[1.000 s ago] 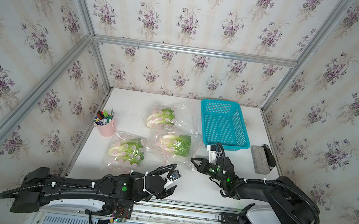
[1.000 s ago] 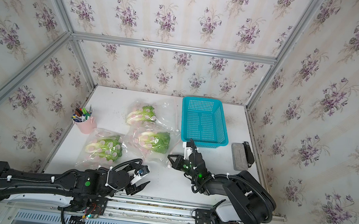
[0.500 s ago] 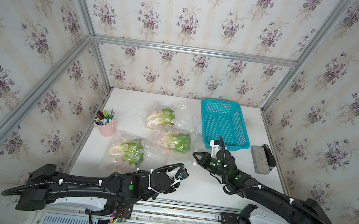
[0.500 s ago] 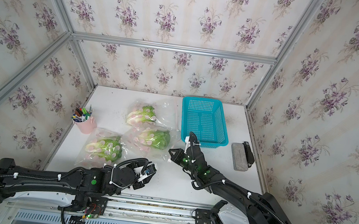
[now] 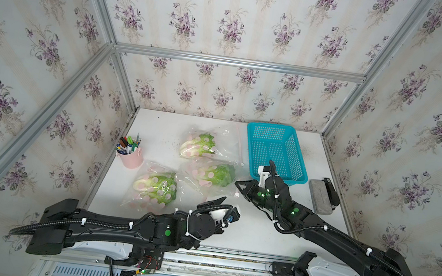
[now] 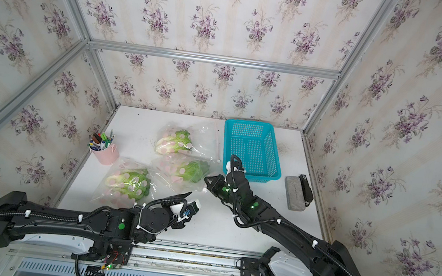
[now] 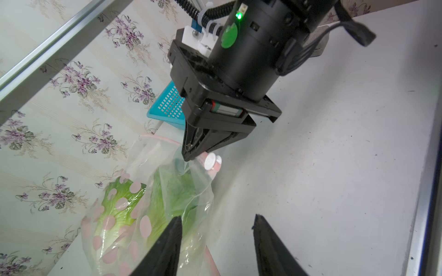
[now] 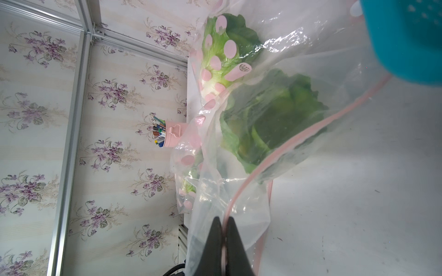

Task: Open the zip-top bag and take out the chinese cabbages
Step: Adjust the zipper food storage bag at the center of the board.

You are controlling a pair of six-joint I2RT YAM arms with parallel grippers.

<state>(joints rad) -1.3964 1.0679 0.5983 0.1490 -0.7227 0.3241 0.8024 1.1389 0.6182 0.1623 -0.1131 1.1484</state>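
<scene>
My left jaws hang released over the counter (image 5: 256, 231), nearest the front, with the zip-top bag (image 7: 198, 191) just beside one tip. Further in, my right jaws are clenched on that bag's pink zip strip (image 8: 299, 136). Its chinese cabbage (image 5: 219, 173) lies inside, just beyond them. Another bagged cabbage (image 5: 155, 186) lies to my left, and a third cabbage (image 5: 198, 144) farther back.
</scene>
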